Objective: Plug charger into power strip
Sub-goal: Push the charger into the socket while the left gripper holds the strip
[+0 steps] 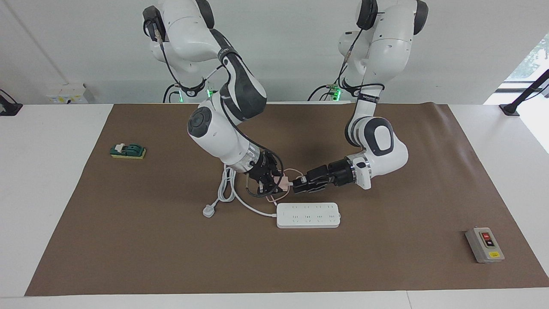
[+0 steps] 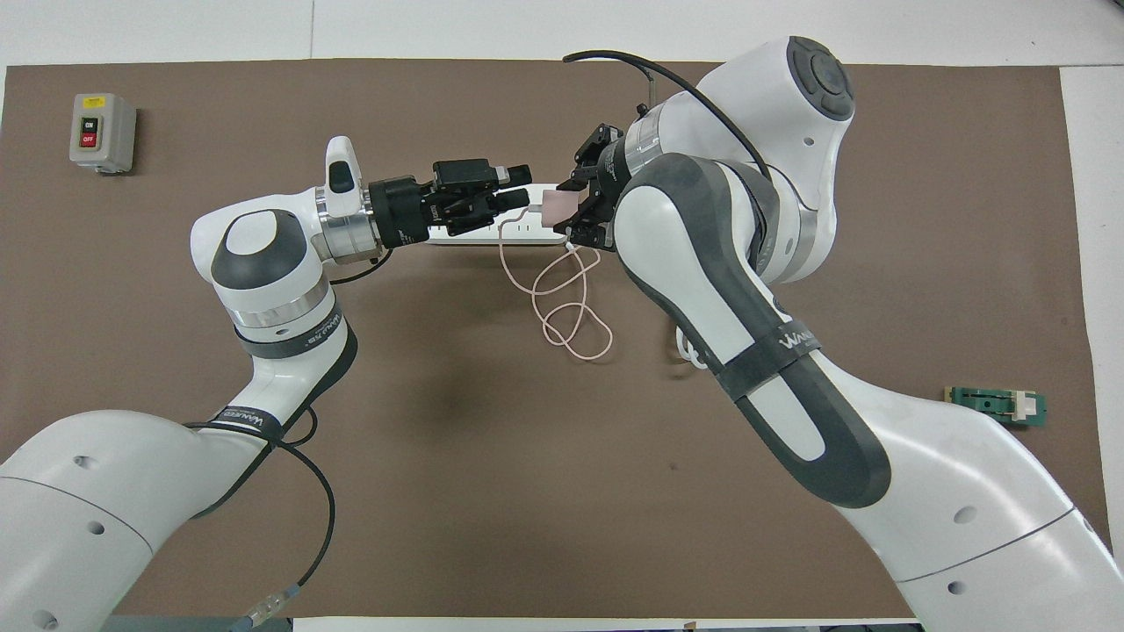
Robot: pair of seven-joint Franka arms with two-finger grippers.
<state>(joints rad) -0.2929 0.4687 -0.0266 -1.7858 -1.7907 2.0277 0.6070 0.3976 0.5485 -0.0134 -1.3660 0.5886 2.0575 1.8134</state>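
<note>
My right gripper [image 1: 274, 180] [image 2: 575, 209] is shut on the small pale pink charger [image 1: 283, 183] [image 2: 558, 209] and holds it in the air over the power strip's robot-side edge. The charger's thin pink cable [image 2: 571, 307] hangs down in loops onto the mat. My left gripper [image 1: 297, 184] [image 2: 520, 189] is level with the charger, its open tips right at the charger's cable side. The long white power strip [image 1: 309, 214] lies flat on the mat below both grippers. In the overhead view the strip [image 2: 536, 233] is partly covered by both grippers.
The strip's thick white cord [image 1: 227, 189] ends in a grey-white three-pin plug [image 1: 209, 211] toward the right arm's end. A grey button box [image 1: 484, 244] [image 2: 103, 132] sits at the left arm's end. A green block [image 1: 128, 151] [image 2: 997, 405] lies at the right arm's end.
</note>
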